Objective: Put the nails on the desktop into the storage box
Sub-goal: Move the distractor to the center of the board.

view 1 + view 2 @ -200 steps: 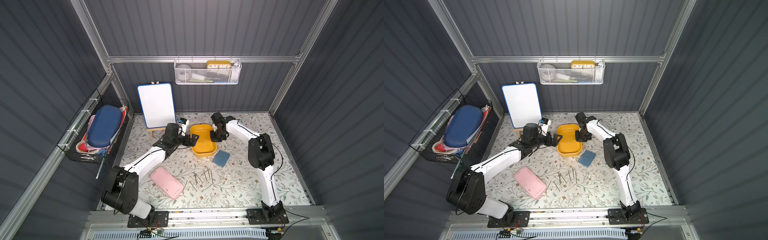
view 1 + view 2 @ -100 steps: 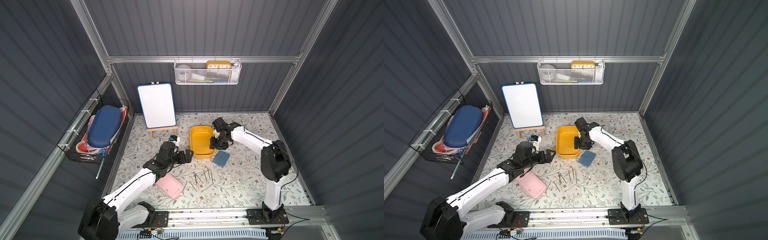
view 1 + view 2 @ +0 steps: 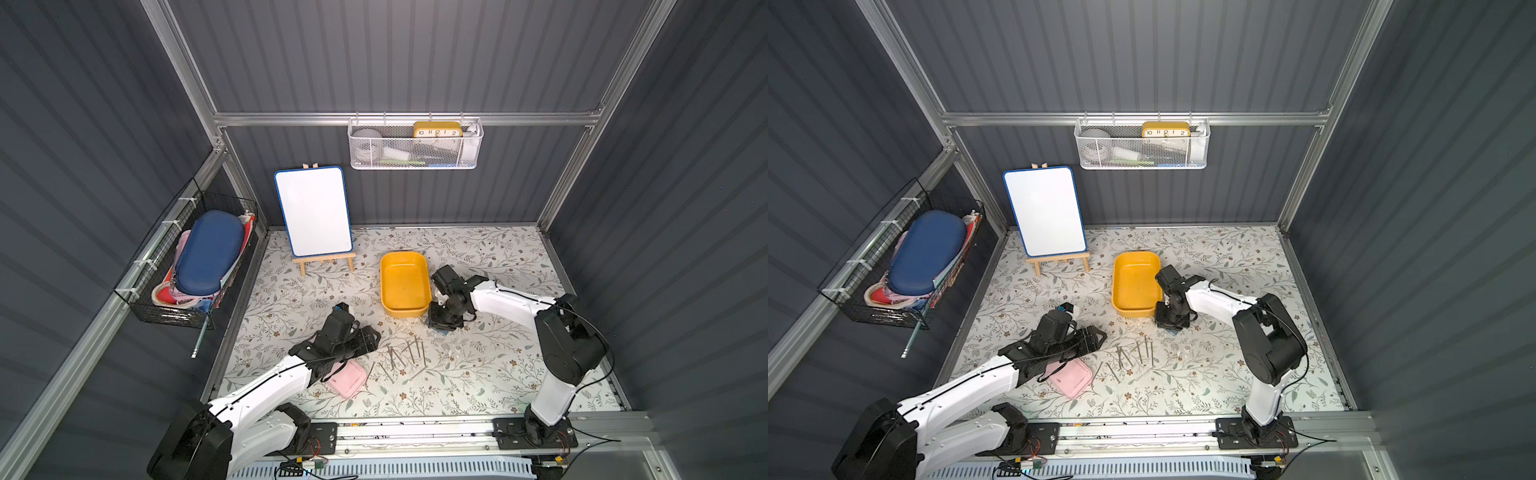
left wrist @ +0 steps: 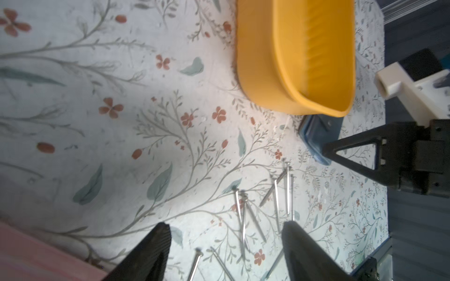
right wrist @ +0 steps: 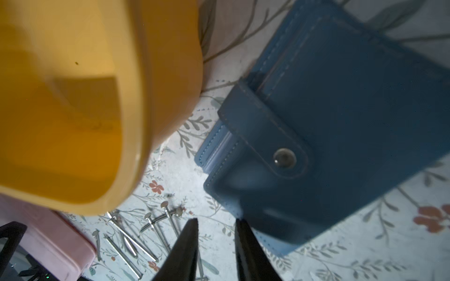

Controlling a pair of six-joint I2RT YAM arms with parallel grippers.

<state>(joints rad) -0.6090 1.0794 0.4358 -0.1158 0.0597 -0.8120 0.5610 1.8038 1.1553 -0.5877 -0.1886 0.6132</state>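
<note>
Several silver nails (image 3: 405, 359) (image 3: 1133, 357) lie scattered on the floral desktop (image 3: 478, 374), in front of the yellow storage box (image 3: 405, 286) (image 3: 1136, 286), whose inside shows nothing. My left gripper (image 3: 372, 337) (image 3: 1099, 334) hovers just left of the nails, open. In the left wrist view its jaws (image 4: 226, 225) stand wide apart over the nails (image 4: 263, 206), with the storage box (image 4: 304, 56) beyond. My right gripper (image 3: 444, 324) (image 3: 1169, 322) points down at the box's front right corner. Its jaws (image 5: 216, 220) stand a narrow gap apart with nothing between, beside the storage box (image 5: 73, 97) and the nails (image 5: 136, 233).
A blue snap wallet (image 5: 341, 121) (image 4: 314, 136) lies under the right gripper. A pink case (image 3: 347, 378) (image 3: 1073, 376) sits under the left wrist. A whiteboard on an easel (image 3: 313, 212) stands at the back left. Wire baskets hang on the left wall (image 3: 195, 257) and back wall (image 3: 415, 143).
The left arm has pulled back from the box to the near side, beside the nails. The right gripper has moved from the box's right side to its front right corner, over the wallet.
</note>
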